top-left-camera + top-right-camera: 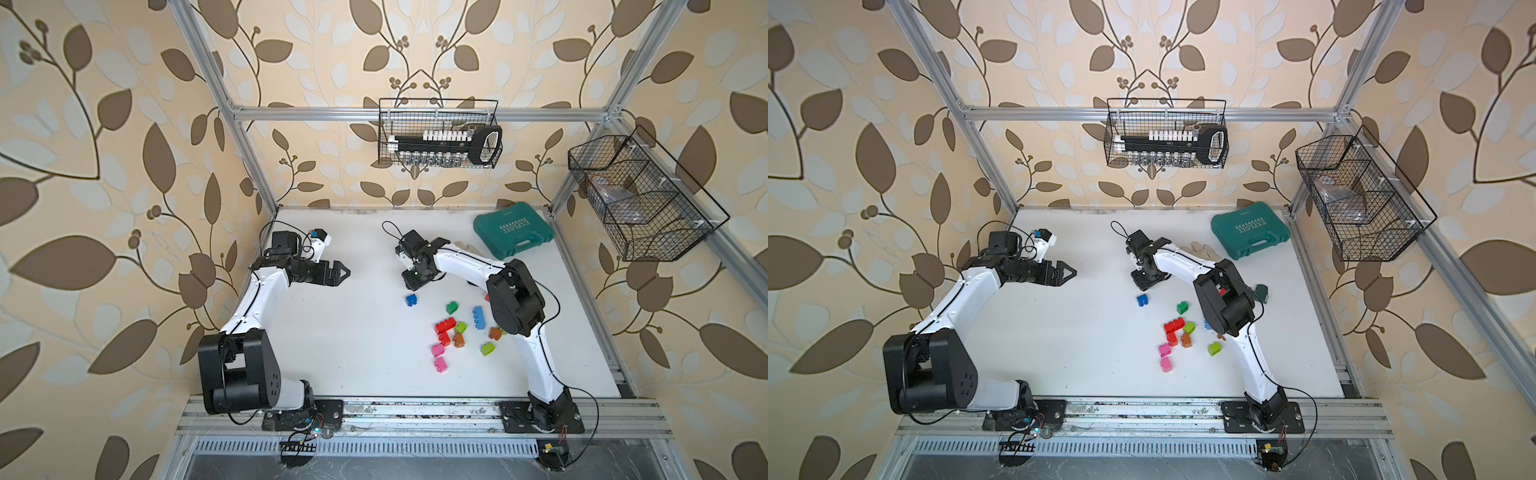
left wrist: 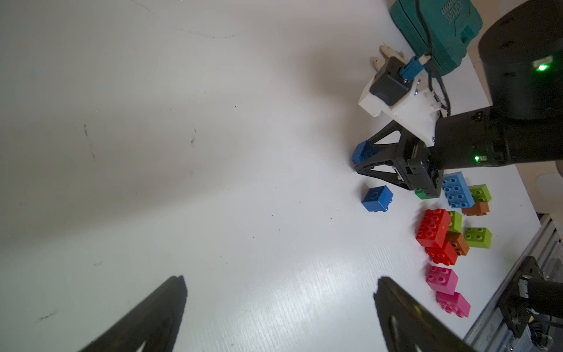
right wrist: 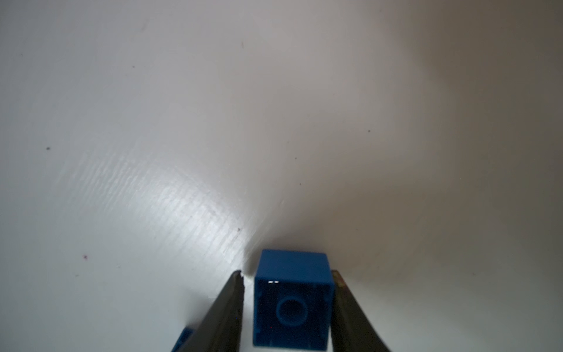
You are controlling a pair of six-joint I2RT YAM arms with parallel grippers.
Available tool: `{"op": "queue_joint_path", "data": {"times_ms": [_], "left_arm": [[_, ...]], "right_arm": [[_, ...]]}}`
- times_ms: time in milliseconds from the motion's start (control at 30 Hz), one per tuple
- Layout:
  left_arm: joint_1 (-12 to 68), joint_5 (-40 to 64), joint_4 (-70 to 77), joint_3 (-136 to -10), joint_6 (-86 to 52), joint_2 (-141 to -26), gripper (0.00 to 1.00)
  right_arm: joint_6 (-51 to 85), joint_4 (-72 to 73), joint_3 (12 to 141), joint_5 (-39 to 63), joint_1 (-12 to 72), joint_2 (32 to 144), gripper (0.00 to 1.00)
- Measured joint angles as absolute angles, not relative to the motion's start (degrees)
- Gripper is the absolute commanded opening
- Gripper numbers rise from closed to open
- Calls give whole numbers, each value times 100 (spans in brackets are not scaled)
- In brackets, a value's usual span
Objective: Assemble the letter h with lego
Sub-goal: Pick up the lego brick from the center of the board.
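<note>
Lego [image 1: 445, 327] lies loose on the white table [image 1: 340, 353], most of it bunched right of centre in both top views: red bricks [image 2: 434, 227] touching a lime brick [image 1: 460, 328] and an orange brick [image 1: 459, 340], two pink bricks [image 1: 437, 350] at the lower left of the bunch, a light blue brick [image 1: 478, 318] and a green brick [image 1: 452, 307] at its upper edge. One blue brick [image 1: 411, 300] sits apart, up and left of the bunch, just below the right gripper [image 2: 362, 156]. That gripper points down at the table near frame centre, jaws bracketing a second blue brick [image 3: 292, 265] (tipped so its hollow underside faces the wrist camera). In the right wrist view one finger [image 3: 344, 304] lies against the brick's side; the other finger [image 3: 228, 304] stands a sliver off, a strip of table showing between. Whether the grip has taken cannot be told, nor whether the brick rests on the table. The left gripper [image 2: 280, 279] hangs over bare table left of centre, jaws spread wide, nothing between them, well apart from the bricks. A teal case [image 1: 513, 235] lies at the table's upper right, a white glove [image 1: 1200, 249] just beside it, partly behind the right arm.
</note>
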State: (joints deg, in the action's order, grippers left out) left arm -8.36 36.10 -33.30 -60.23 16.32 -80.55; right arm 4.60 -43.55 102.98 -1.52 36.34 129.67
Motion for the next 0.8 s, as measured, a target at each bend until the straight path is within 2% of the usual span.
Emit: {"op": "queue_joint_path", "data": {"times_ms": [100, 233, 533, 667, 800], "left_arm": [[-836, 3806, -3350, -6023, 1649, -8066, 99], [-836, 4401, -3371, -6023, 1809, -8066, 99], [-683, 5909, -3411, -6023, 3511, -7999, 99], [-349, 6097, -3310, -6027, 4178, -7953, 97], [176, 6071, -3277, -6034, 4748, -7953, 96]], "right_arm": [[655, -4401, 10304, -64, 3583, 12960, 26], [1188, -4185, 10014, 554, 3409, 12628, 26], [2956, -2808, 8862, 3251, 3000, 10748, 27], [4045, -1752, 8403, 4412, 3131, 10503, 27], [5240, -805, 7808, 5030, 3424, 10495, 27]]}}
